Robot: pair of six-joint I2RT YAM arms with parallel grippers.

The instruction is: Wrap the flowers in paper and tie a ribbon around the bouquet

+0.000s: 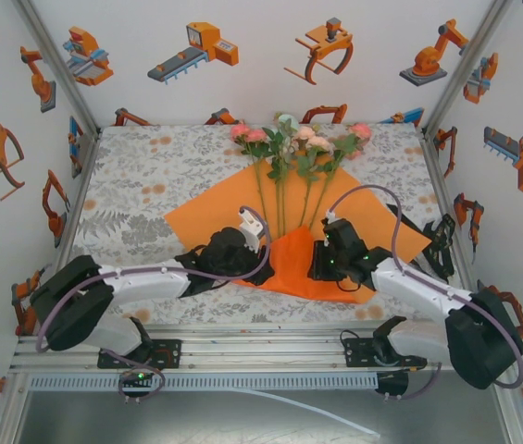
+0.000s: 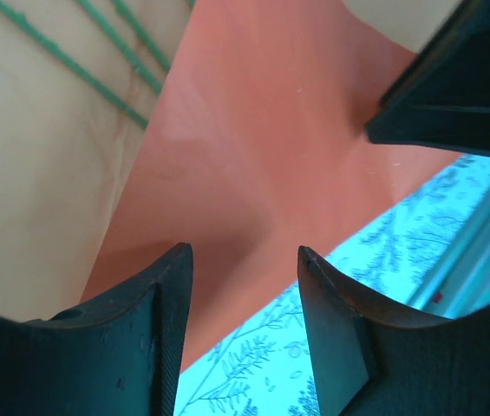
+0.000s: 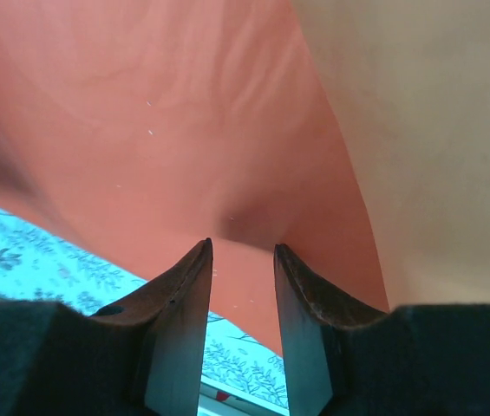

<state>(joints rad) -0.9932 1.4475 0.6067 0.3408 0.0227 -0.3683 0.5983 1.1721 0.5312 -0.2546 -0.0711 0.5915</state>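
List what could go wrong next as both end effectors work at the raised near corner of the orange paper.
1. The paper could crease or tear if the left end effector and right end effector close on it.
2. Lifting the corner might roll the loose flowers off centre.

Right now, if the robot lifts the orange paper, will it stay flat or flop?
Probably floppy: the paper bends into a soft fold at its near corner. It looks thin, so likely light. The flowers lying on it might slide if it tilts.
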